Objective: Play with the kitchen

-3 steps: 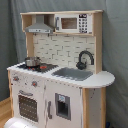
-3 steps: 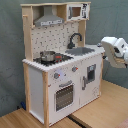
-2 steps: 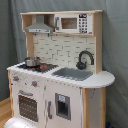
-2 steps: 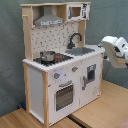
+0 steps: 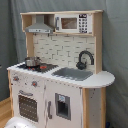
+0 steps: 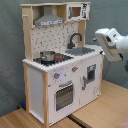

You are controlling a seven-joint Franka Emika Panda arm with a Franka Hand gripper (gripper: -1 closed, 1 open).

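The kitchen is a tall white and light-wood toy that fills the first exterior view. It has a grey hood, a microwave, a black faucet, a grey sink and an oven door. A small metal pot stands on the red-ringed stovetop. In the second exterior view the kitchen stands left of my white gripper. The gripper hangs in the air beside the sink end of the counter, a little above it and not touching it.
The kitchen stands on a wooden tabletop before a grey curtain. A pale rounded shape lies at the bottom left of the first exterior view; what it is does not show. My arm reaches in from the second exterior view's right.
My gripper has drifted a little left and up, closer to the sink end of the kitchen. The kitchen and pot have not moved.
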